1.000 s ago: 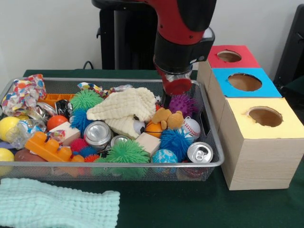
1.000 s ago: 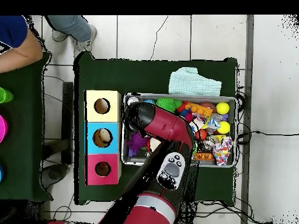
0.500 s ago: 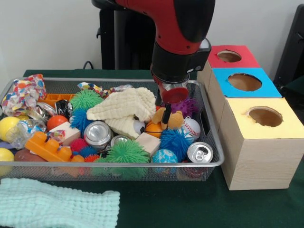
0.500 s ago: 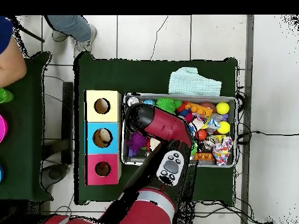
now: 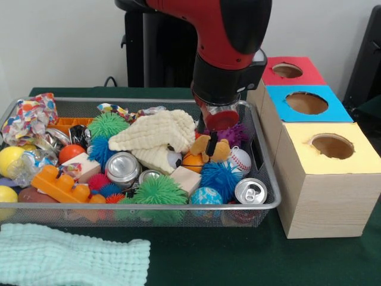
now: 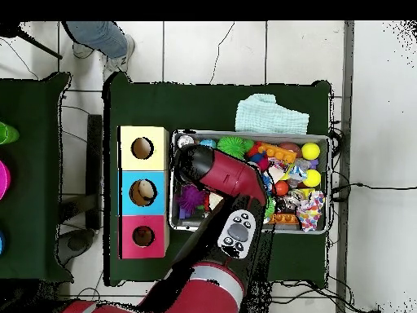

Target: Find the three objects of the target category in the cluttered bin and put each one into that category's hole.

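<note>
The wire mesh bin (image 5: 178, 206) is full of toys; it also shows in the overhead view (image 6: 244, 133). A tan bear plush (image 5: 222, 151) lies at the bin's right side, between a purple spiky ball (image 5: 233, 132) and a baseball (image 5: 240, 159). My gripper (image 5: 212, 143) hangs from the red and black arm and reaches down into the bear's middle. In the overhead view the arm (image 6: 220, 175) hides the gripper and the bear. The red-surround hole (image 5: 287, 70) is farthest back on the wooden box and also shows in the overhead view (image 6: 143, 236). No tiger-striped plush shows.
A cream cloth (image 5: 156, 136), cans (image 5: 122, 168), spiky balls (image 5: 159, 190) and an orange brick (image 5: 59, 183) crowd the bin. Blue-surround (image 5: 306, 102) and yellow-surround (image 5: 332, 145) holes sit nearer. A mint towel (image 5: 71, 256) lies in front. A person's legs (image 6: 102, 37) show top left.
My gripper has come down from just above the toys onto the tan bear. The bear's left half now looks pushed up. The person's arm has left the overhead view's left edge.
</note>
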Action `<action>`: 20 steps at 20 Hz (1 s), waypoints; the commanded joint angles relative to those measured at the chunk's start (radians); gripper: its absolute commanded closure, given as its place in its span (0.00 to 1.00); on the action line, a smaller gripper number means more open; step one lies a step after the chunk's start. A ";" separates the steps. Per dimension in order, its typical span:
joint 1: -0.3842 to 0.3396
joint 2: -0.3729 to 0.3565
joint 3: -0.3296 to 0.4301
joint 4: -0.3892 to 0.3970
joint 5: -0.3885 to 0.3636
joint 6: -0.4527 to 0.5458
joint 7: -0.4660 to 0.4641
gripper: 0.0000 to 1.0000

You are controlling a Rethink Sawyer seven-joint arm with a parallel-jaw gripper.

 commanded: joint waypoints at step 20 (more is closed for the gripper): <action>-0.041 0.034 0.193 0.108 -0.041 -0.084 0.018 0.00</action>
